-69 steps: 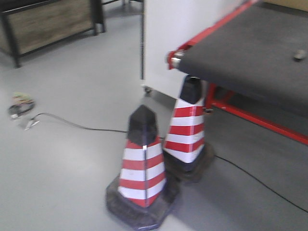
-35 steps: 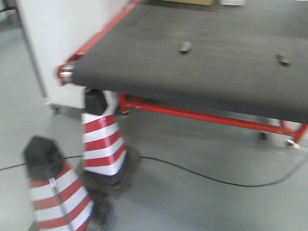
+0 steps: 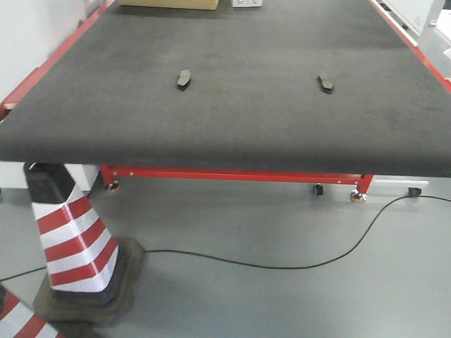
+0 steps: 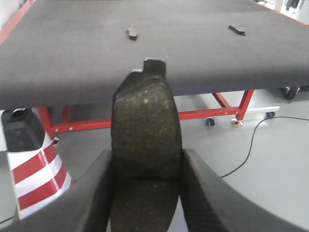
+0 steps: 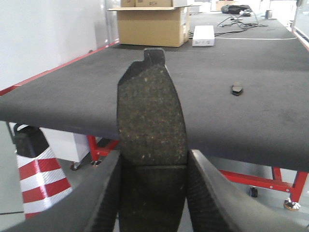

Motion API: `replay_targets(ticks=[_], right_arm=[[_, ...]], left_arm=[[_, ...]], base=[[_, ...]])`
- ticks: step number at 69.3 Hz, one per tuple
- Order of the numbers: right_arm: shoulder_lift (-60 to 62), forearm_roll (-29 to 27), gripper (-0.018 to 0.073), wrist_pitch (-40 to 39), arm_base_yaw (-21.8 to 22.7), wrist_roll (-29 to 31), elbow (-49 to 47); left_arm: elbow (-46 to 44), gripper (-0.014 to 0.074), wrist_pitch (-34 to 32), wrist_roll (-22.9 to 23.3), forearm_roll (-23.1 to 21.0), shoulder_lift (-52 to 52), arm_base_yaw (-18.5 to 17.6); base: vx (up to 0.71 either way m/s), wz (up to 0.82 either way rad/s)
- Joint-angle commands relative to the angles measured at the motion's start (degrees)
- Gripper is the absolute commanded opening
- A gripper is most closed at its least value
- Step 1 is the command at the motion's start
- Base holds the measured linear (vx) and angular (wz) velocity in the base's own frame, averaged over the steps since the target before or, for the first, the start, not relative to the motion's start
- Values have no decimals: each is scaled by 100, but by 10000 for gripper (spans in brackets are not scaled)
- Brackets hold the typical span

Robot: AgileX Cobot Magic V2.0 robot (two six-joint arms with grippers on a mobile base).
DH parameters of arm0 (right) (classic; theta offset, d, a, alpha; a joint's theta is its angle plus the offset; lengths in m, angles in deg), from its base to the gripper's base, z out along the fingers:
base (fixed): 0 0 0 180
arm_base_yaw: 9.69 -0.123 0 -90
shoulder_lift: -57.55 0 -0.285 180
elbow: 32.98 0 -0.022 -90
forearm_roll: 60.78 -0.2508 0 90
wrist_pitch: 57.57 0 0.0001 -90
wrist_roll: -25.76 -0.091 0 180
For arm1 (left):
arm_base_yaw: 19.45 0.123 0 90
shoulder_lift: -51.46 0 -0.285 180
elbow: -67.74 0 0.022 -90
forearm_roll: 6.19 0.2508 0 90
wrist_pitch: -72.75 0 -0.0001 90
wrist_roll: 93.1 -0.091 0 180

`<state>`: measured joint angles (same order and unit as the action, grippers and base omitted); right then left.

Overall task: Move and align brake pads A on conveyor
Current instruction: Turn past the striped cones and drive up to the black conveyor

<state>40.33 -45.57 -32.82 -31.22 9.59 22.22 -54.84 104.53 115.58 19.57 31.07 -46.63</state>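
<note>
The conveyor [image 3: 232,127] is a wide charcoal belt with red edge strips, straight ahead. Two brake pads lie on it: one at the left [image 3: 183,78] and one at the right [image 3: 325,83]. They also show in the left wrist view, the left pad [image 4: 132,33] and the right pad [image 4: 236,30]. My left gripper [image 4: 146,164] is shut on a third brake pad [image 4: 145,125], held short of the belt's near edge. My right gripper [image 5: 153,166] is shut on a fourth brake pad [image 5: 150,111], also short of the belt; one pad on the belt [image 5: 236,89] shows beyond it.
A red-and-white traffic cone [image 3: 67,232] stands at the belt's near left corner, and part of another [image 3: 17,320] at the bottom left. A black cable [image 3: 282,264] lies on the grey floor. A cardboard box [image 5: 152,24] and a white box [image 5: 203,35] sit at the belt's far end.
The view has swung from the cones and floor to face the conveyor squarely. The cones have slid off to the left and both pads on the belt are in plain view.
</note>
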Motion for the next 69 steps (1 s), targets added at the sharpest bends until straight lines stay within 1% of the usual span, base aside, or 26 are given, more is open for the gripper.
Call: replay_targets(ticks=[1,18,46,69], right_arm=[[-61,124,-4,-578,22,48,-159],[-61,124,-4,-578,22,48,-159],[-61,124,-4,-567,22,48,-159],[-61,124,-4,-567,22,48,-159]], left_arm=[[-167,-6,-505,27,110,-60,-15],[-167,-6,-505,27,110,-60,-15],[-167,-6,-503,27,111,-63,-15],[-167,-6,-503,27,111,-63,-15]], base=[[21,-13],[28,-4],[38,-2],[36,-11]])
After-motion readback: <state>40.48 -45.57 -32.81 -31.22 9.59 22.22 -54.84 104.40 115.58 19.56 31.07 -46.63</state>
